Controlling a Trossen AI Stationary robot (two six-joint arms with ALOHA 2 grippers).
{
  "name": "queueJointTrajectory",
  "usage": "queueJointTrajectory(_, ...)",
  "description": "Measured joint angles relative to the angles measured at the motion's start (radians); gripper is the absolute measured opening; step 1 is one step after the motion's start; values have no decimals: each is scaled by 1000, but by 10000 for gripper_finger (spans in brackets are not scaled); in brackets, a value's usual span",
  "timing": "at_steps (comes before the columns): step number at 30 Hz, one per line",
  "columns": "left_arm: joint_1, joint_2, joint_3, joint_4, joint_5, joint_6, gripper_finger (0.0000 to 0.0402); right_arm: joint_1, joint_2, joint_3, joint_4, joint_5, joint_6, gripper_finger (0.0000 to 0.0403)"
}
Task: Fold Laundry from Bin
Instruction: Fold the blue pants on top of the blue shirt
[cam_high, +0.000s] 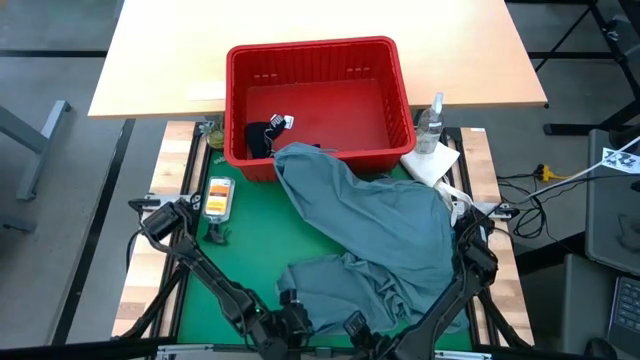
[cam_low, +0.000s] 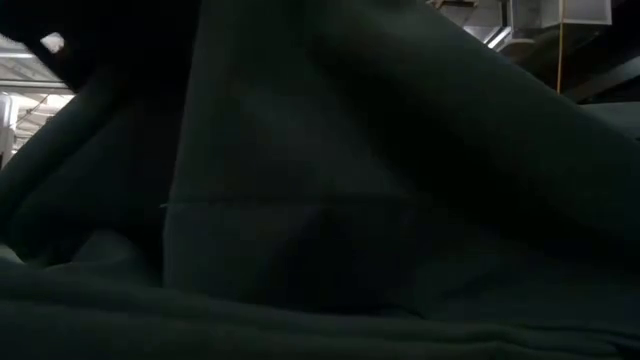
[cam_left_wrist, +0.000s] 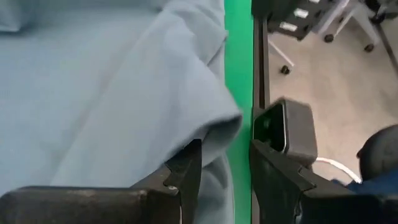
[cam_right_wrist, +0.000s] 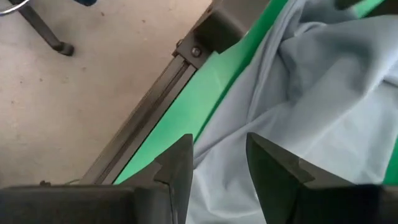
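Our left hand (cam_left_wrist: 221, 177) sits at the desk's (cam_high: 250, 235) near edge, fingers parted over the grey-blue garment's (cam_high: 385, 235) hem. That garment trails from the bin (cam_high: 318, 62) (a dark one (cam_high: 262, 138) remains inside). Our right hand (cam_right_wrist: 219, 163) hovers parted over cloth, gripping nothing.

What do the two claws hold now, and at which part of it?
Each claw, left and right, stands open around the near edge of the grey-blue garment; whether the fabric is truly pinched cannot be told.
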Motion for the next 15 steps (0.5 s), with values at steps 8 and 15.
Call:
queueJointTrajectory(8, 14, 9, 2, 23, 38, -12, 128, 1, 33, -1, -35, -30, 29, 150)
queueJointTrajectory(15, 2, 44, 2, 39, 21, -60, 128, 0, 50, -1, -67, -31, 29, 150)
